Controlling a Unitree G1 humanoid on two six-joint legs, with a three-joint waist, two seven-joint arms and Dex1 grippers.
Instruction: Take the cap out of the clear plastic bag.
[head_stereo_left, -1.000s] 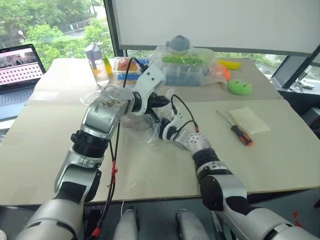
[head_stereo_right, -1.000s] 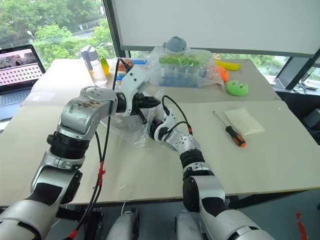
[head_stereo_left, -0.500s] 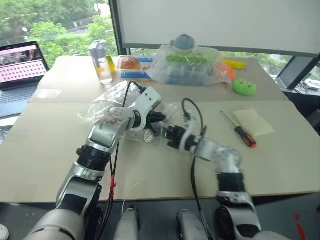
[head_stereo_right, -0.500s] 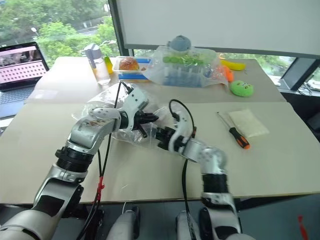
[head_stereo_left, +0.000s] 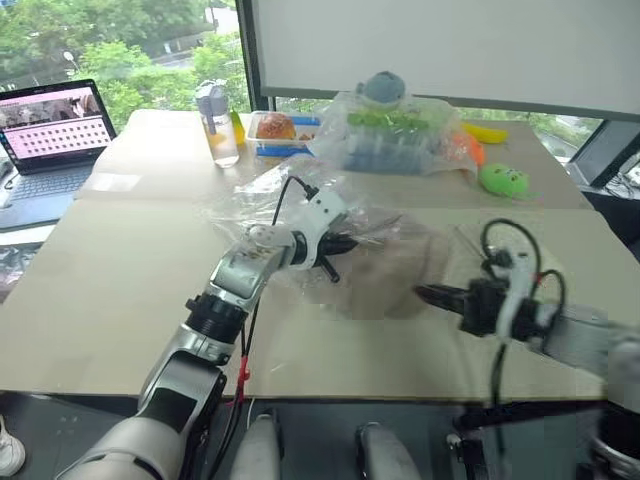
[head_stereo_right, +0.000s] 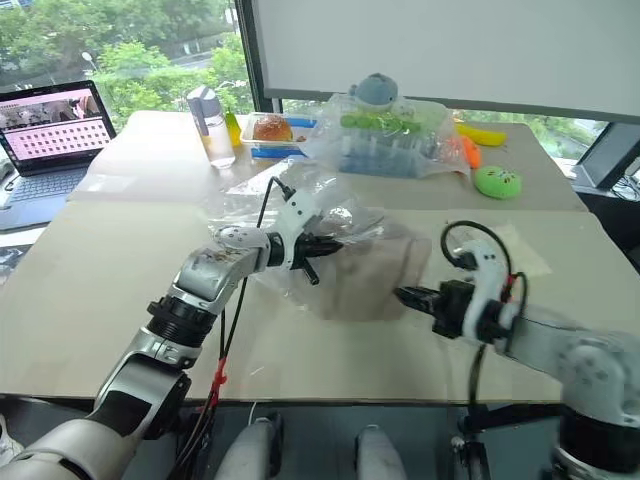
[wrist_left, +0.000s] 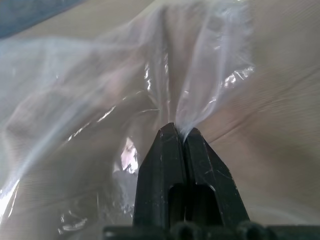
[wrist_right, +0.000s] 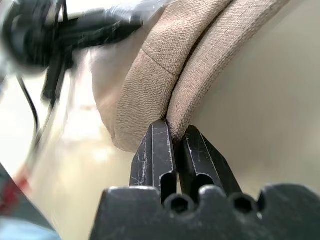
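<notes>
Two grips oppose each other across the pale wooden table (head_stereo_right: 120, 300). Nearest, the right gripper (wrist_right: 176, 131) is clamped on the rim of the soft beige-grey fabric cap (wrist_right: 165, 65), where brim meets crown. The cap (head_stereo_right: 365, 270) is held up off the table between the arms, its near edge toward the right gripper (head_stereo_right: 405, 296) and its far side under the large, thin, crinkly clear plastic bag (head_stereo_right: 290, 210). Farther in, the left gripper (wrist_left: 176, 131) is closed on a pinched fold of that film. To finish cleanly, the right arm should probably draw the cap flat and low, away from the bag's mouth, while the left holds the film firm so it does not trail along. Beyond sits a bulging clear bag of toys (head_stereo_right: 385, 135).
</notes>
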